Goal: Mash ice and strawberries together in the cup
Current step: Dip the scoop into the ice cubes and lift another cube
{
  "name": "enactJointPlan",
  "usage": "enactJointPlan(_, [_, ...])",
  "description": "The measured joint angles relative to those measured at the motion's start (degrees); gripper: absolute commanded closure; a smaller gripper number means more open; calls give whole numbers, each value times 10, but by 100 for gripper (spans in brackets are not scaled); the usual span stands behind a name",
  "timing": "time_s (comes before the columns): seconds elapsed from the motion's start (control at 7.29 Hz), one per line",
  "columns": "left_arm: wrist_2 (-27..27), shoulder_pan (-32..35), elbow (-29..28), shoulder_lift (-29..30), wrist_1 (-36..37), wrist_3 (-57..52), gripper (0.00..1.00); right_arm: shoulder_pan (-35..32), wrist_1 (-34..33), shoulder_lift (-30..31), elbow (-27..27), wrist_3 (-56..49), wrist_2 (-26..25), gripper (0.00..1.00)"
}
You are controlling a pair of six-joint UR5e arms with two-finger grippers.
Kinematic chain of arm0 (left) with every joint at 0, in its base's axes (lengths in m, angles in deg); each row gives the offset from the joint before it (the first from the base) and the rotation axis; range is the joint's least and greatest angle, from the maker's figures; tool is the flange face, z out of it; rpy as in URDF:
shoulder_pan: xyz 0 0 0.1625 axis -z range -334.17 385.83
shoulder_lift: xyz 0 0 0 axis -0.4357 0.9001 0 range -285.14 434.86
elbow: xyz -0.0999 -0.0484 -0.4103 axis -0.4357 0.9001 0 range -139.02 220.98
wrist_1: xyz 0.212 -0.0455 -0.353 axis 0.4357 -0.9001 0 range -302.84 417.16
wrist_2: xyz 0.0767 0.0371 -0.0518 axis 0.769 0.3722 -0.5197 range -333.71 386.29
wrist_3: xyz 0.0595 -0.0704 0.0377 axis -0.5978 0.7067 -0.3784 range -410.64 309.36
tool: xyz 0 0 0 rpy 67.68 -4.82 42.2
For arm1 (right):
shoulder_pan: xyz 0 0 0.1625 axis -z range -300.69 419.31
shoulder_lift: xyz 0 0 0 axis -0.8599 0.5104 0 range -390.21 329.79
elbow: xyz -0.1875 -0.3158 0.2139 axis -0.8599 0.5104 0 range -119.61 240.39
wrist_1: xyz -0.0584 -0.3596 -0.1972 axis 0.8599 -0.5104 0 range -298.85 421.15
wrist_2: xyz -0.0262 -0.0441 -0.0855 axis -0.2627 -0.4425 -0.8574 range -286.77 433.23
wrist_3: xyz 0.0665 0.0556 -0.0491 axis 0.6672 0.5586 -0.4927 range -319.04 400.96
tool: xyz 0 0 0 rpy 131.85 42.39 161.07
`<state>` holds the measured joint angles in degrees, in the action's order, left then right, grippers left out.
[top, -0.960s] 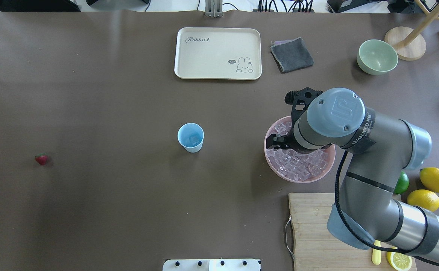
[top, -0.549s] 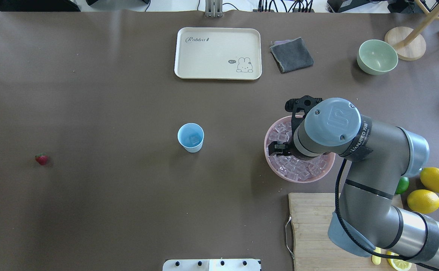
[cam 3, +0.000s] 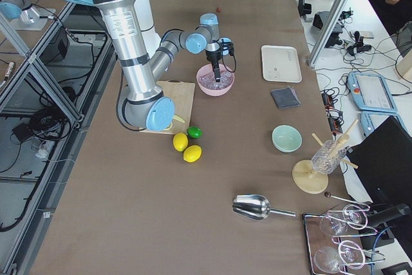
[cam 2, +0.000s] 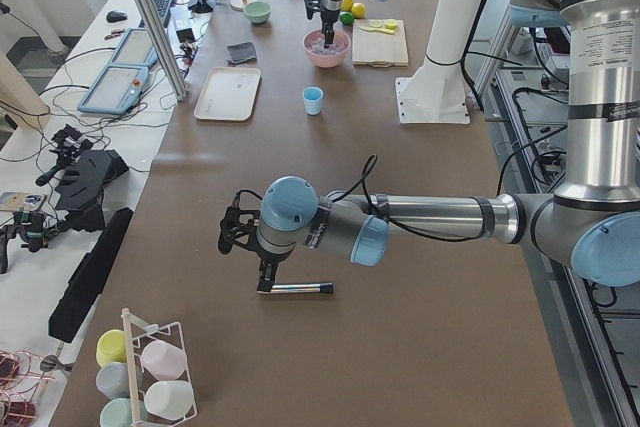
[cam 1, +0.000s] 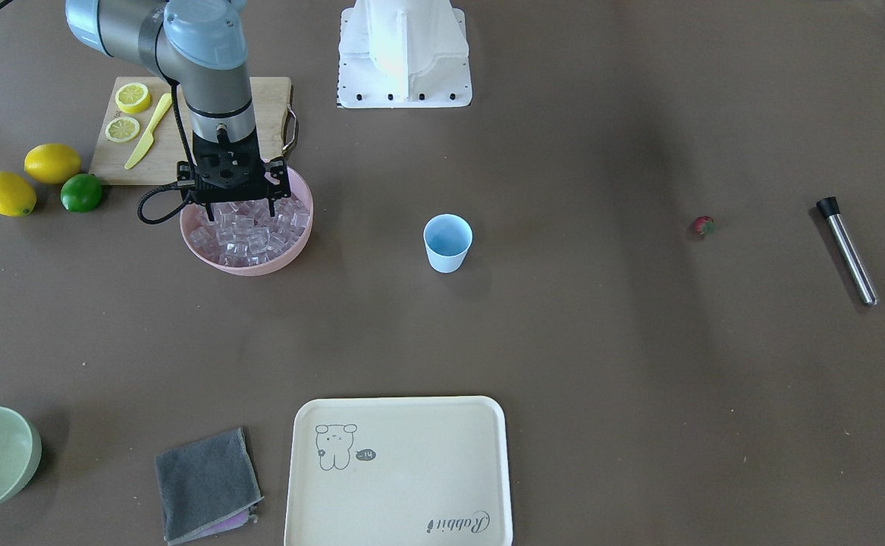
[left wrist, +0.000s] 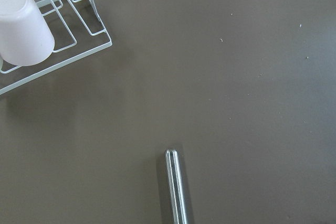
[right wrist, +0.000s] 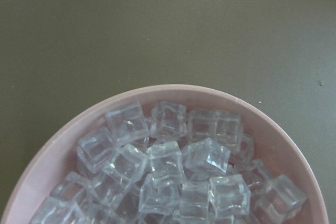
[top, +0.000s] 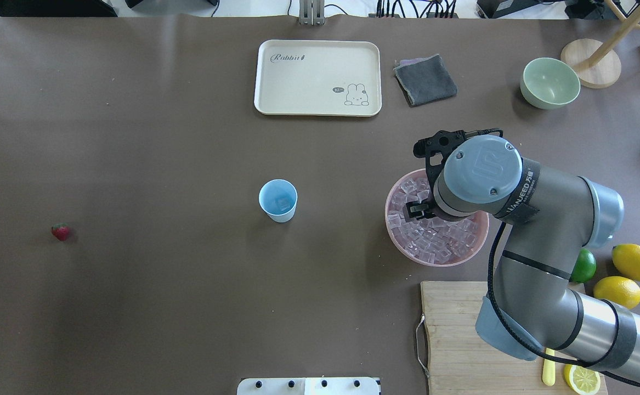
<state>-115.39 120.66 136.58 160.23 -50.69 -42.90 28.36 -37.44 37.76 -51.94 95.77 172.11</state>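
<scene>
The light blue cup [top: 278, 201] stands mid-table, also in the front view [cam 1: 447, 243], with one ice cube [top: 281, 204] in it. The other ice [right wrist: 168, 166] fills the pink bowl [top: 407, 253]. My right gripper [cam 1: 236, 206] points straight down over the bowl [cam 1: 245, 267], jaws spread, fingertips at the ice level; my wrist hides it from overhead. The red strawberry [top: 61, 231] lies alone far left, but on the right in the front view [cam 1: 703, 224]. My left gripper [cam 2: 234, 234] hovers beside a metal muddler [left wrist: 176, 187]; I cannot tell if it is open or shut.
A cream tray [top: 317, 77], grey cloth [top: 425, 80] and green bowl [top: 550, 83] sit at the far side. A cutting board [top: 451, 334] with two lemon slices and a yellow knife, two lemons [top: 635, 261] and a lime [top: 585, 266] lie right. A cup rack [left wrist: 47, 40] stands near the muddler.
My right wrist shifted slightly back and forth over the pink bowl, and the gripper edged right and inward over the ice. Cup, strawberry and everything else stayed put.
</scene>
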Motion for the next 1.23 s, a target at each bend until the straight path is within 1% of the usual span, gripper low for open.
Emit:
enactJointPlan(0.14, [0, 0, 0, 0, 0, 0, 1, 0, -2, -1, 0, -5, 0, 31])
enactJointPlan(0.27, [0, 0, 1, -1, 0, 0, 1, 0, -3, 0, 1, -8, -1, 49])
enactJointPlan(1.23, [-10, 1, -1, -2, 0, -1, 1, 1, -10, -1, 12, -33, -16, 48])
